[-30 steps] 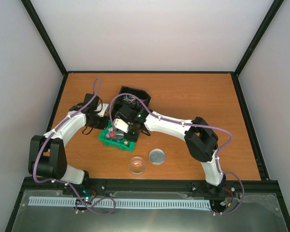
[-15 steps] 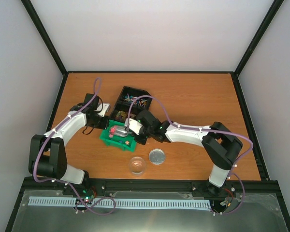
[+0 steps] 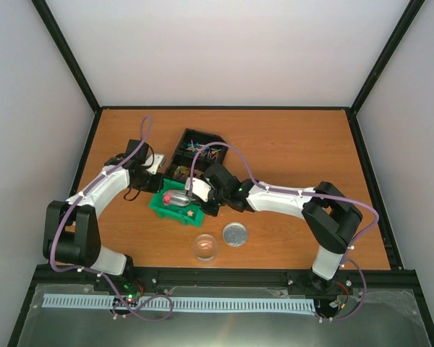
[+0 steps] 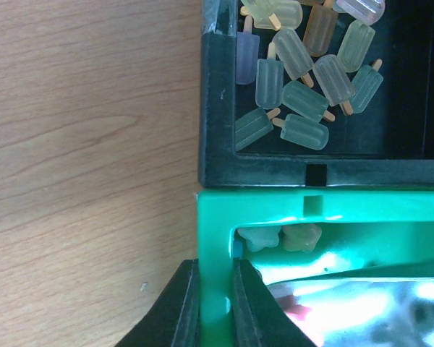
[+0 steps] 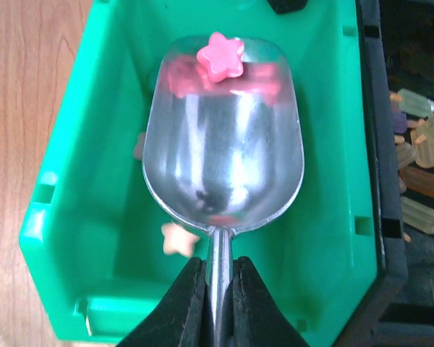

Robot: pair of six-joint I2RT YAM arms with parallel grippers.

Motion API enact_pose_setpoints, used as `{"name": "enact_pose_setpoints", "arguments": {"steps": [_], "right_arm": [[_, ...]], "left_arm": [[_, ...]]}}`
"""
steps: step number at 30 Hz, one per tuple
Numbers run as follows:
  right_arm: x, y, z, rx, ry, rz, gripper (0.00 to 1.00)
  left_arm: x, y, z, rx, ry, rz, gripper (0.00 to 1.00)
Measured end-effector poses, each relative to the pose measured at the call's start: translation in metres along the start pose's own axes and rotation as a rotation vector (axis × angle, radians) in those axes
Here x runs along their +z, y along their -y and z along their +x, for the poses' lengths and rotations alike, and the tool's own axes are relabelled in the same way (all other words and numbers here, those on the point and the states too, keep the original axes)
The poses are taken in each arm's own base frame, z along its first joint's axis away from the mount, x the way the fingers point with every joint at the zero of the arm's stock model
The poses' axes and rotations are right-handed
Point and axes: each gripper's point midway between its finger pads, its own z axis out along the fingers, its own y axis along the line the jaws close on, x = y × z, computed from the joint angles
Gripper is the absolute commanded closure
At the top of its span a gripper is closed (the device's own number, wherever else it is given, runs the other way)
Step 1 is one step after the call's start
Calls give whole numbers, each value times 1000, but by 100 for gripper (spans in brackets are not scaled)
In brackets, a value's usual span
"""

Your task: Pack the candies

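Scoop [image 5: 223, 166] has drawn back holding one candy [image 5: 220, 56], so I can carry it; right tool [image 5: 217, 273] clenches the scoop, left tool [image 4: 215, 280] clamps bin [image 5: 331, 144].

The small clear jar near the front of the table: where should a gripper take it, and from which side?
Probably by its round wall just under the rim, coming straight down from above. The jar stands upright with its mouth open, so opposite sides of the wall are free. Close front to back, since the silver lid lies close on its right.
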Motion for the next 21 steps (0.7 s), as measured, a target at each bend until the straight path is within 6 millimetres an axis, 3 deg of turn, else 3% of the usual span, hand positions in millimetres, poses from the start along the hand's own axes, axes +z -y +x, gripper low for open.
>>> {"name": "enact_pose_setpoints", "arguments": {"steps": [3,7,10,21], "right_arm": [[-8,5,-2,-8,-65,11,97],[-27,19,-25,-39,-116,52,97],[-37,23,-31,-54,-167,58,97],[-36,17,13,-57,-479,-21,97]], "left_arm": [[0,0,0,0,1,-1,99],[0,0,0,0,2,-1,99],[0,0,0,0,2,0,99],[-1,0,-1,0,3,1,99]]}}
